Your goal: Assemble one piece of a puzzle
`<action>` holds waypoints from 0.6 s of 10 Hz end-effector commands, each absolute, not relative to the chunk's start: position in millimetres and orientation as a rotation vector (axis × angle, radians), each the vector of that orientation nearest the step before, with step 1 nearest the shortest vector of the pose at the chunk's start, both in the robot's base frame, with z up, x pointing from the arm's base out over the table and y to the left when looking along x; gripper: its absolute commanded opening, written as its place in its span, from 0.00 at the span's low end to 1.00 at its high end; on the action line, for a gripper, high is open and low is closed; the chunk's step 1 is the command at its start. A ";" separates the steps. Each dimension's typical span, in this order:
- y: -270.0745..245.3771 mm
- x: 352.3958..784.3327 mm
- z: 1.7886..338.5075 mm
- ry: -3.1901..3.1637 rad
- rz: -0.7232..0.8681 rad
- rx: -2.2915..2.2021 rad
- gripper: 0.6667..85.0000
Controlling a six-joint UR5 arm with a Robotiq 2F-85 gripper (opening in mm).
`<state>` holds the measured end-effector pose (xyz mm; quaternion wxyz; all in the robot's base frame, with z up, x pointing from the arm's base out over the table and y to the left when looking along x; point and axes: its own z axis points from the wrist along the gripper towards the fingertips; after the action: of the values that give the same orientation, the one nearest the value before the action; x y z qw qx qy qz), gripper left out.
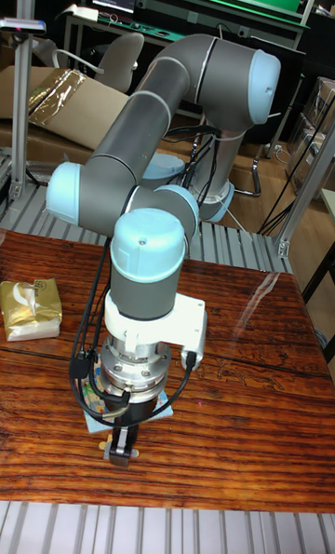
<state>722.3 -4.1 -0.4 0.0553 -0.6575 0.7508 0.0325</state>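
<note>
- The arm (pixel 140 144) is reaching down over the wooden surface (pixel 242 396), wrist pointing straight down.
- The puzzle board (pixel 166 408) is lying directly beneath the wrist; only slivers are showing: a light blue edge and small multicoloured patches. Most of it is hidden.
- The gripper (pixel 119 452) is hanging at the board's front edge; whether its fingers are spread or pinching a piece cannot be told.
- A gold packet (pixel 30 308) is sitting well left of the board.
</note>
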 end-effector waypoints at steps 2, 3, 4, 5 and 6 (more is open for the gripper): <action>-1.7 724.2 2.9 2.298 0.107 -1.953 0.49; -1.3 724.8 4.2 2.303 0.106 -1.945 0.48; -2.2 726.0 6.3 2.308 0.097 -1.940 0.47; -2.5 726.8 8.0 2.312 0.093 -1.930 0.46; -3.3 727.5 9.2 2.319 0.091 -1.918 0.45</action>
<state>725.0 -3.7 4.9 0.0590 -0.6443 0.7620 0.0292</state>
